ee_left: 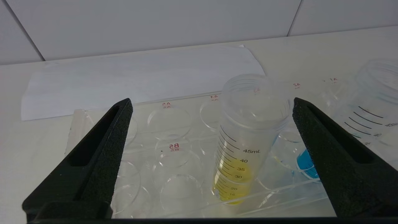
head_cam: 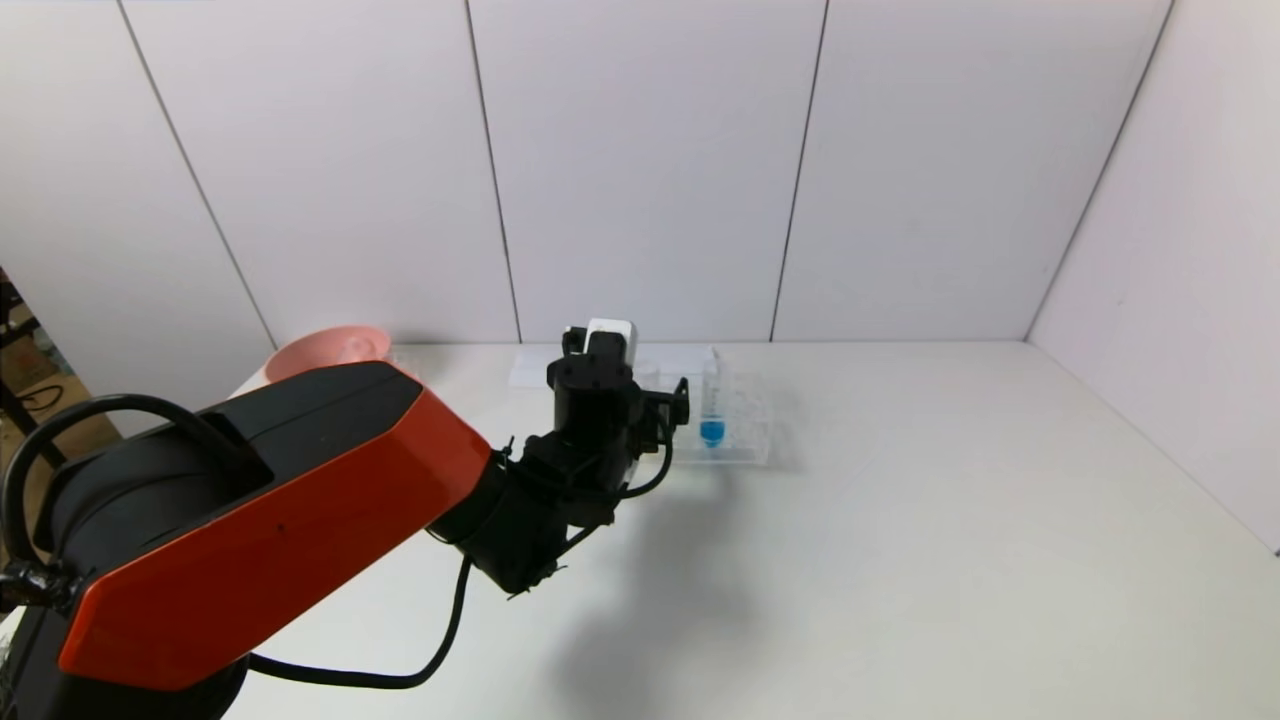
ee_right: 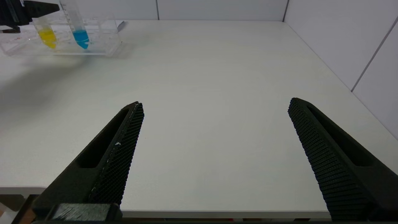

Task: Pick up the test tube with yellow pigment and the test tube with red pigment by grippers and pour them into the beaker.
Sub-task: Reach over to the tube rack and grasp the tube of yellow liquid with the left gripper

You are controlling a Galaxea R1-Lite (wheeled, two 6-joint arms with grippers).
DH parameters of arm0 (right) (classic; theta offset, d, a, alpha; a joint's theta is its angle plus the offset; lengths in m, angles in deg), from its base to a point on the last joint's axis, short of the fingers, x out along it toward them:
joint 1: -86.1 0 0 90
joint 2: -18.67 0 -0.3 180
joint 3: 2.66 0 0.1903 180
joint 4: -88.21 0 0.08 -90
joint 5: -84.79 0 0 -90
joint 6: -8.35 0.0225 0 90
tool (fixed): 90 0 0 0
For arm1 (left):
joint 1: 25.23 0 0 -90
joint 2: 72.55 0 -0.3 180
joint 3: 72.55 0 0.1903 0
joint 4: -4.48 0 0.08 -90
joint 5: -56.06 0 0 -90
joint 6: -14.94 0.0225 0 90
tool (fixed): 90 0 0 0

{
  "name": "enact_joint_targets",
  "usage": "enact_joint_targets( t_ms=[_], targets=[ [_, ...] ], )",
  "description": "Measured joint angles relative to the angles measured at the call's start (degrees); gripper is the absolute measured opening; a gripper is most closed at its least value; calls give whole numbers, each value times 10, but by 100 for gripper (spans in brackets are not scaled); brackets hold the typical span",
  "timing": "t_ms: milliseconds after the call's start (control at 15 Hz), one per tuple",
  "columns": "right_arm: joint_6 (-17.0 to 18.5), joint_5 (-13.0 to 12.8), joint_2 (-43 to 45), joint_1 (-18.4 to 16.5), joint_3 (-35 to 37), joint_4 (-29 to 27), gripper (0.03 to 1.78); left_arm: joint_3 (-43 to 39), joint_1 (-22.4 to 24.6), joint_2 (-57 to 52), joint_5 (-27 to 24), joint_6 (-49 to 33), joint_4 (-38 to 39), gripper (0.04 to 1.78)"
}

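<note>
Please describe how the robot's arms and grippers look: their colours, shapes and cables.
The left arm has a large orange-red shell over black links, with black cables looping beside it. Its wrist carries a small white box. The left gripper and right gripper each have two black, tapering fingers with a hollow slot and finely textured inner faces.

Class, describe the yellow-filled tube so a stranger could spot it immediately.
Find the clear plastic rack at the white table's far edge. The graduated clear tube with yellow liquid stands upright there, between the open left gripper fingers. Its neighbour holds blue.
</note>
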Motion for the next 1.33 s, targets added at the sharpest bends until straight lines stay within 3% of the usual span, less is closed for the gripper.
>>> enact_joint_targets(
  t_ms=[667,933,1200,1333],
  targets=[
    [0,0,0,0,0,0,170,15,2,9,-4,4,-14,171],
    [0,0,0,0,0,0,170,16,4,10,-5,4,-21,129],
    [0,0,0,0,0,0,170,15,3,9,-9,4,-21,57],
    [0,0,0,0,0,0,170,15,3,9,-9,3,-21,47]
  ],
)
